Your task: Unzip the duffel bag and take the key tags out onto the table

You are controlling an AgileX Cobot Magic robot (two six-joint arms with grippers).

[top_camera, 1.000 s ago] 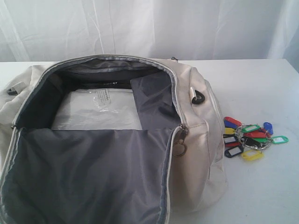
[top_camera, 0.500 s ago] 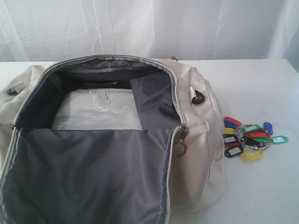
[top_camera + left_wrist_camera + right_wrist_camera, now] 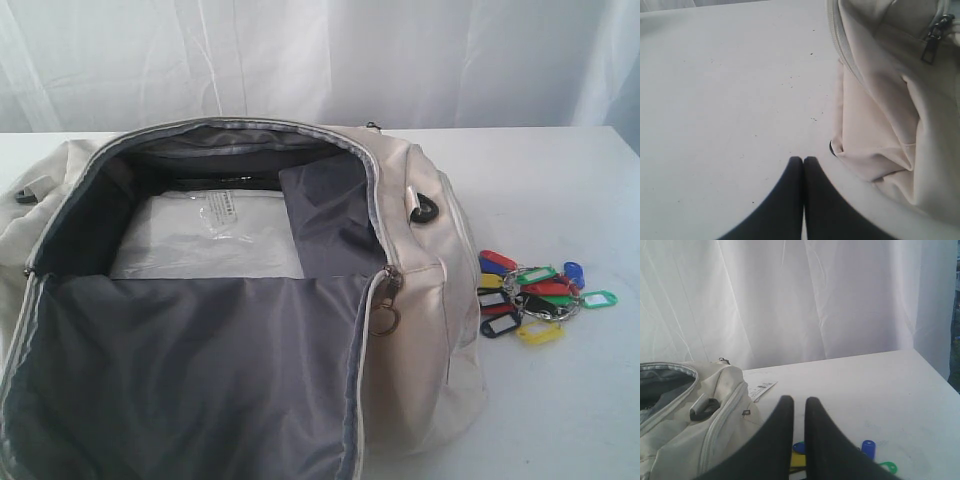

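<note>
At near edge, duffel bag lies unzipped, grey-lined flap folded forward, cut off at bottom + left. Ring pull hangs at flap's rt corner. Deeper inside: white plastic-wrapped packet, print too small to read; rest of interior in shadow. Key tags out on table, just rt of bag, not touching. L gripper: jaws pressed together over bare table beside bag. R gripper: jaws almost together, thin slit, nothing in it; hides part of tags. Curtain at back.
</note>
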